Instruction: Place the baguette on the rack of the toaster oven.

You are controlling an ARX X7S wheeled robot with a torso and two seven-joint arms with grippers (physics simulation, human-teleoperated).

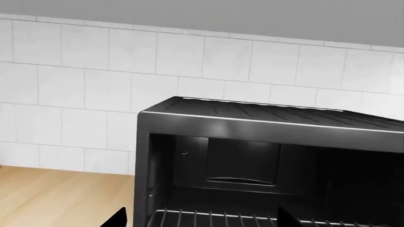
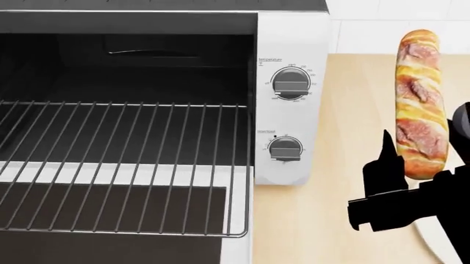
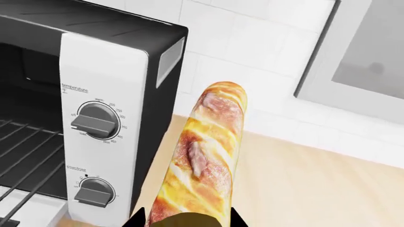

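Your right gripper (image 2: 411, 181) is pinching the baguette (image 2: 420, 102) upright over the worktop (image 2: 345, 110), right of the toaster oven (image 2: 290, 33); what's left is carrying it onto the bare, pulled-out rack (image 2: 125, 165).

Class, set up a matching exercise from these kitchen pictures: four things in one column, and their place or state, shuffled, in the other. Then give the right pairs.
Things:
1. baguette
2. rack
3. two grey knobs
4. right gripper

Place or state:
A. on the toaster oven's white side panel
B. shut around one end of the bread
C. held up beside the oven, over the wooden counter
D. bare, pulled out of the dark interior

Pairs: 1-C, 2-D, 3-A, 4-B
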